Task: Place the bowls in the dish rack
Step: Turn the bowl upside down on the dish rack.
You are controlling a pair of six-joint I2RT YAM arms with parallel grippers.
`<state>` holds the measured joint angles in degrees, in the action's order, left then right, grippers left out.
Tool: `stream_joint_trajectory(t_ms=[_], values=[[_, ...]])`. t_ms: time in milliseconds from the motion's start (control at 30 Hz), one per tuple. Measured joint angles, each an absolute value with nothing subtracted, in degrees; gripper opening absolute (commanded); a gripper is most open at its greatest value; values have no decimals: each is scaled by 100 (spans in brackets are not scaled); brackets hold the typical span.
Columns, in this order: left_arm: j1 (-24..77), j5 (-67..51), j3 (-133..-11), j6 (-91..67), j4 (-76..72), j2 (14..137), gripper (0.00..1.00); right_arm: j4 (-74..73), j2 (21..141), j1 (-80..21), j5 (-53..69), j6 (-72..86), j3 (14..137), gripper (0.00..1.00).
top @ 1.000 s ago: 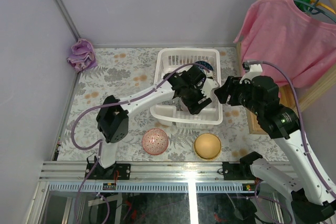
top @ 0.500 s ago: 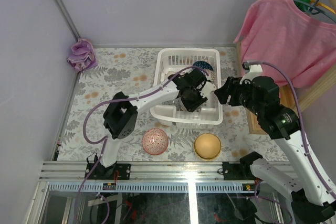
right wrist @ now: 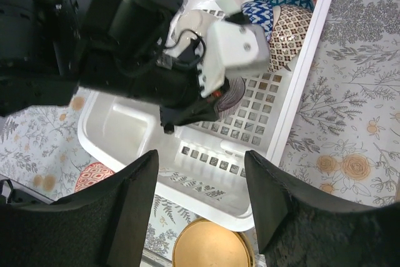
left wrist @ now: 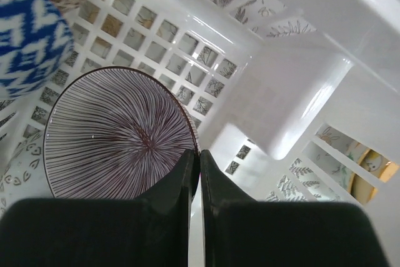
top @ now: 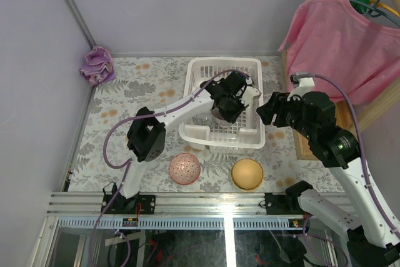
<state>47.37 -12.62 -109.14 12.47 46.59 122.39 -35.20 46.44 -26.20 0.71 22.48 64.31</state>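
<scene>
White dish rack (top: 194, 67) is holding a striped bowl (left wrist: 119, 136). The left end effector (left wrist: 194, 157) is sitting closed on its rim, while the right end effector (right wrist: 200, 154) is hovering with fingers spread. A pink bowl (top: 185, 168) and a tan bowl (top: 247, 174) are lying by the table's (top: 125, 110) near edge.

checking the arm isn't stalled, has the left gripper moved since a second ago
Yes. The left gripper has shifted away from the near wall of the dish rack and toward its far wall.

L hand (left wrist: 194, 157), fingers pressed together, tips at rim of purple-striped bowl (left wrist: 115, 142) lying on dish rack (left wrist: 300, 85) floor, blue-white bowl (left wrist: 25, 35) upper left.
</scene>
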Motion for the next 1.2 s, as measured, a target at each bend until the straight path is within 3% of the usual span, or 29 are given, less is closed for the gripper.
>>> stream_joint_trajectory(t_ms=[300,600,900,1200], values=[[3750,-2744,-10215,-226,3597,11559,0,-3581,4584,-2620,69,2244,6667,64],[3402,-4093,-7673,-3553,-134,11004,0,-3706,4578,-2620,69,2226,6667,64],[3382,-4235,-6740,-6340,-3361,11249,0,-3741,4578,-2620,69,2171,6670,64],[3358,-3743,-6556,-7496,-4915,11399,0,-3806,4578,-2620,71,2112,6670,64]])
